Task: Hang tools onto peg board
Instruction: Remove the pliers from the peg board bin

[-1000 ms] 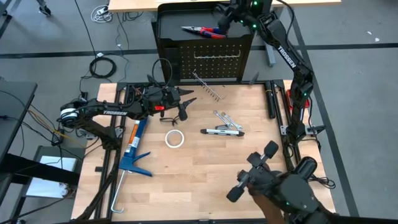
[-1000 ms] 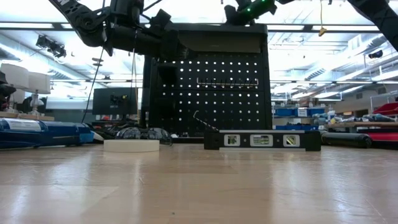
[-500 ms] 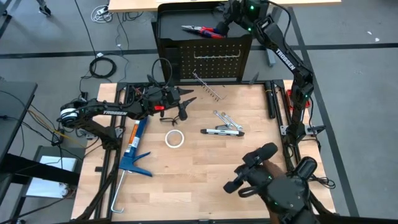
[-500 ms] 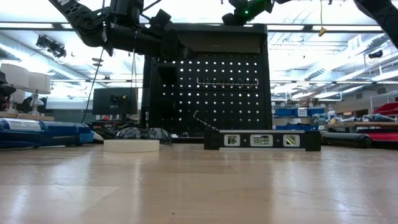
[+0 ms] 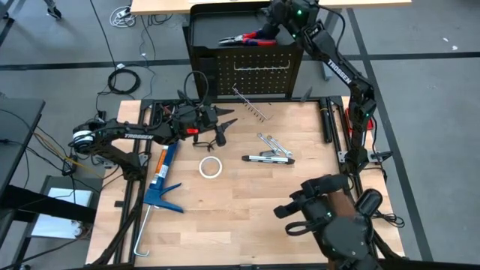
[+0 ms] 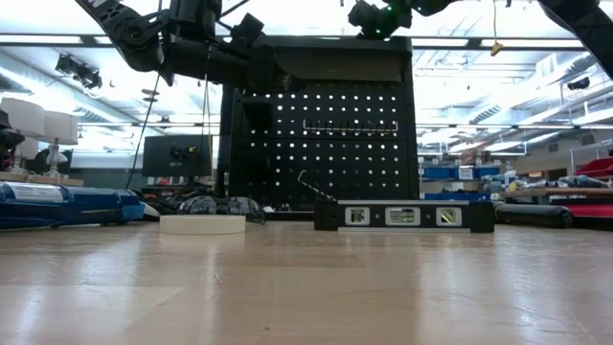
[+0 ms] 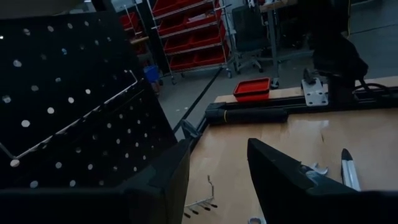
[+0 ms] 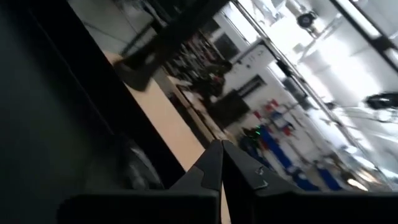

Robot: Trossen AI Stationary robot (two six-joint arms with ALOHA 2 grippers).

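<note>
The peg board (image 5: 251,71) stands upright at the table's far edge, with its black tray top (image 5: 206,30) behind. The red-and-blue-handled pliers (image 5: 241,39) lie flat in that tray. My right gripper (image 5: 270,30) is level and shut at their handle end; its wrist view shows the fingertips (image 8: 222,149) meeting with nothing between. My left gripper (image 5: 223,129) hovers open and holding nothing over the table's far left, pointing right across the front of the board (image 7: 74,106). Two silver wrenches (image 5: 271,142) and a black-and-silver bar (image 5: 268,157) lie flat on the wood. My right gripper reaches the pliers' handle end (image 5: 262,36) with shut fingers, level, from the table's right. The hand covers the spot, so I cannot tell whether it touches them. The pliers rest flat on the tray.
A wire hook rack (image 5: 251,105) lies at the board's foot. A white tape roll (image 5: 211,166) and a blue caulking gun (image 5: 161,180) lie on the left half. A dark bulky rig (image 5: 334,225) hangs over the near right corner. In the low view the bar (image 6: 404,216) lies before the board.
My right gripper has rolled about its own axis above the tray and edged toward the pliers. The pliers have turned a little on the tray, with the handle end going toward the far edge. The dark rig at the near right has shifted.
</note>
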